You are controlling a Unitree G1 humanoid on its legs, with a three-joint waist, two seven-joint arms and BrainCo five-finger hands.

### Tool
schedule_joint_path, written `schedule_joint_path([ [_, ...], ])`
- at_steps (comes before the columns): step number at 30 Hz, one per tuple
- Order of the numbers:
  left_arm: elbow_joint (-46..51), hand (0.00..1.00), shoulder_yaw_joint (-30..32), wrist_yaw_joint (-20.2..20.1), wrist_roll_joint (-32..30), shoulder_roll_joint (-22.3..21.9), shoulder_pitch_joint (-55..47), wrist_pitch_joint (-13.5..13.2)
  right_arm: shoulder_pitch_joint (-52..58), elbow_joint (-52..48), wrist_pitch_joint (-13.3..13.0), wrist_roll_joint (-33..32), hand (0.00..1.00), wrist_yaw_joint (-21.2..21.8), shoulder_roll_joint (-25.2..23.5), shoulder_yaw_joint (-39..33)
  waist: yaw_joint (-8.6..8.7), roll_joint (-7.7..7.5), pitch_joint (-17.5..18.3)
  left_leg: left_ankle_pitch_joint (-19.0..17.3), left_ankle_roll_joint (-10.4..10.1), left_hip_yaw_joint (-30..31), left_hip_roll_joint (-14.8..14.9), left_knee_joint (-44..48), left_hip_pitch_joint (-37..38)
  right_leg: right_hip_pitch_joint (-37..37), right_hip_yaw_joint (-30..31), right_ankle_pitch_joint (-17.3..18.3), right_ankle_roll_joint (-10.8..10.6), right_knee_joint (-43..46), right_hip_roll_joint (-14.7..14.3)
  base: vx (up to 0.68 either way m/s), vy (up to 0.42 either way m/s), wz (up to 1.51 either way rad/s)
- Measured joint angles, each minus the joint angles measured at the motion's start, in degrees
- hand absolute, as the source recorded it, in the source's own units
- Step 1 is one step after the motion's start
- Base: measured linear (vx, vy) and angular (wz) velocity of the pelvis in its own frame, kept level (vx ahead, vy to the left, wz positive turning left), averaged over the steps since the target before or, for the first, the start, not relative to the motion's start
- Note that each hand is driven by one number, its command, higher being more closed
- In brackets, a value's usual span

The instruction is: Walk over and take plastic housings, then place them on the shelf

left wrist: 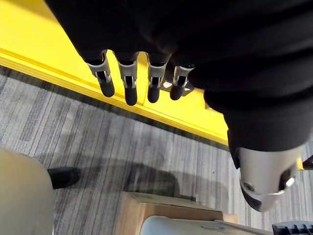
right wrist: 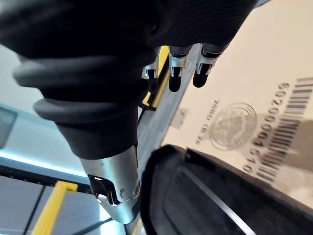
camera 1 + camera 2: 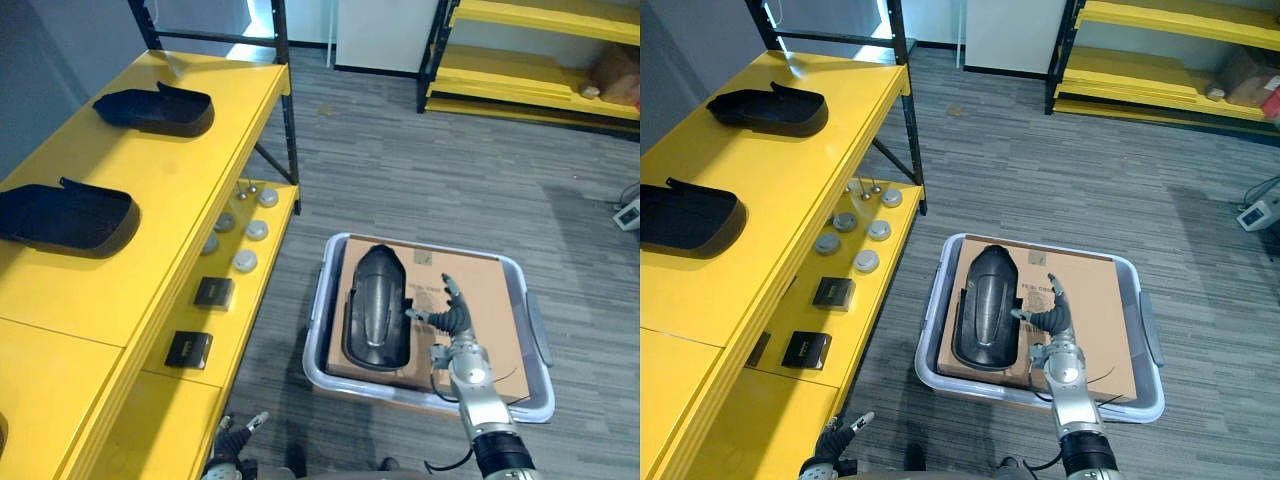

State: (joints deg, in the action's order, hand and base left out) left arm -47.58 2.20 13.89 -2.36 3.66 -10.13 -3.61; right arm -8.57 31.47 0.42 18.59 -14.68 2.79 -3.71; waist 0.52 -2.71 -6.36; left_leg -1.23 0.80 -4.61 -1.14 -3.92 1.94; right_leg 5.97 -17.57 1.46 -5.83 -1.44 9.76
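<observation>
A black plastic housing (image 3: pixel 377 305) lies on a cardboard sheet (image 3: pixel 485 295) inside a pale grey bin (image 3: pixel 327 290) on the floor. My right hand (image 3: pixel 452 316) hovers just right of it, open, fingers straight and spread, thumb reaching toward the housing's edge. In the right wrist view the fingers (image 2: pixel 201 73) point over the cardboard (image 2: pixel 274 73), with the housing (image 2: pixel 210 196) close beside the thumb. Two more black housings (image 3: pixel 155 108) (image 3: pixel 65 215) rest on the yellow shelf top (image 3: pixel 200 190) at left. My left hand (image 3: pixel 236 438) hangs low beside the shelf, open, its fingers (image 1: pixel 129 88) straight.
The shelf's lower level holds several round grey discs (image 3: pixel 245 235) and two small black boxes (image 3: pixel 213 292) (image 3: pixel 188 349). A black shelf post (image 3: pixel 287 110) stands at its far corner. A second yellow rack (image 3: pixel 540 60) stands at the back right, with a small white device (image 3: pixel 629 213) on the floor.
</observation>
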Motion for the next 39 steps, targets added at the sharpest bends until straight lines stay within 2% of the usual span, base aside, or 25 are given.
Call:
schedule_joint_path([
  [4,1.76,0.00,-0.47,1.05,0.01,0.03,0.30,-0.02,-5.58,8.05,2.31,2.42,0.00,-2.58,-0.65,-2.37,-0.02,0.26,-3.01,1.11,0.49,1.65,-0.25,0.02,-1.50,-0.45,-2.37,-0.95,-0.16,-0.01,0.31,-0.04,-0.011,0.25],
  [5,2.29,0.00,-0.56,1.38,0.02,0.01,0.32,-0.02,-6.69,10.22,2.66,2.76,1.00,-3.36,-0.65,-3.30,-0.20,0.27,-3.61,1.49,0.44,2.25,-0.47,-0.06,-1.88,-0.51,-2.90,-1.15,-0.29,-0.01,0.46,-0.05,0.004,0.34],
  [8,2.57,0.00,-0.85,1.60,0.02,0.05,0.98,0.02,-8.78,12.58,3.61,4.61,1.00,-5.75,-0.61,-4.85,-1.44,0.26,-4.25,1.89,0.47,2.86,-0.65,-0.15,-2.27,-0.82,-2.96,-1.84,0.10,-0.02,0.57,-0.04,0.008,0.10],
  [11,2.55,0.00,-2.05,2.20,0.02,0.73,1.30,0.03,-10.11,12.78,4.83,4.55,1.00,-6.34,0.12,-5.02,-1.38,0.16,-4.40,2.62,0.48,2.92,-1.07,-0.73,-2.33,-1.01,-3.20,-1.98,0.01,0.01,0.97,-0.06,0.005,0.02],
  [18,2.43,0.00,-2.65,2.76,0.03,1.10,2.43,0.14,-11.74,15.67,4.98,3.71,1.00,-4.96,-0.55,-5.39,-1.35,0.03,-5.82,4.04,-0.18,2.87,-1.05,-1.51,-2.42,-1.25,-3.72,-1.84,-0.17,0.01,0.97,-0.07,-0.022,0.02],
  [25,2.42,0.00,-2.66,2.67,0.20,1.09,2.70,0.53,-11.73,16.66,4.78,-2.68,1.00,-3.58,-0.07,-7.03,-1.28,0.02,-5.82,4.72,-0.16,2.77,-1.32,-1.96,-2.19,-1.09,-2.81,-1.11,-1.14,-0.33,1.22,-0.06,-0.017,-0.04],
  [30,2.36,0.00,-2.67,2.44,0.65,1.04,2.72,0.55,-11.45,16.11,4.82,-5.01,1.00,-3.98,2.27,-9.81,-0.79,0.01,-5.81,5.02,-0.17,2.82,-1.60,-1.98,-1.85,-0.71,-2.70,-1.12,-1.14,-0.51,1.12,-0.03,0.000,-0.01],
  [36,4.41,0.00,-3.76,2.51,0.67,0.28,3.04,0.65,-5.51,-1.90,4.65,-4.95,1.00,-5.10,2.00,-9.66,1.19,0.03,-5.75,5.01,-0.18,2.67,-1.30,-1.91,-1.35,-0.15,-2.55,-1.14,-1.14,-0.85,1.11,0.00,-0.001,-0.01],
  [39,13.86,0.00,-7.57,2.56,0.67,-0.26,2.73,0.65,-3.10,-11.14,4.40,-4.46,1.00,-7.21,1.23,-9.86,1.73,0.04,-5.64,5.01,-0.18,2.60,-1.18,-1.60,-1.35,-0.13,-2.48,-1.15,-1.13,-0.89,1.07,0.00,0.000,0.00],
])
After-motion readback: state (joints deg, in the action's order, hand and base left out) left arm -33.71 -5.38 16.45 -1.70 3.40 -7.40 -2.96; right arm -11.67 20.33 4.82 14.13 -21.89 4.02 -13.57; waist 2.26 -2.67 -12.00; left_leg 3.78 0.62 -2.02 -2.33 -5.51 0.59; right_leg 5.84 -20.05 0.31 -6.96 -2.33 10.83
